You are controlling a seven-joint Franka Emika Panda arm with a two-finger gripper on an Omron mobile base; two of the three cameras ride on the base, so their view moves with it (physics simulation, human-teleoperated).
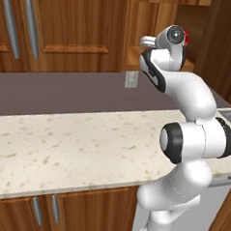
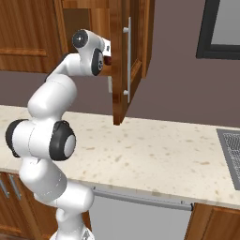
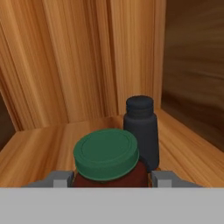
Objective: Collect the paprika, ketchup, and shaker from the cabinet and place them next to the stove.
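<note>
Brown wood all round inside the cabinet (image 3: 78,70): paprika (image 3: 106,154) on its shelf floor, shaker (image 3: 141,131) just behind. Gripper (image 3: 107,178) fingers flanking the paprika jar, contact impossible to tell. Speckled cream tabletop (image 1: 62,143) below the cabinet, grey-brown wall behind.

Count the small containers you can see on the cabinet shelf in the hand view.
2. The paprika, green-lidded, sits nearest between the gripper fingers. The shaker stands just behind it to the right, touching or nearly so. Others may be hidden outside this view.
</note>
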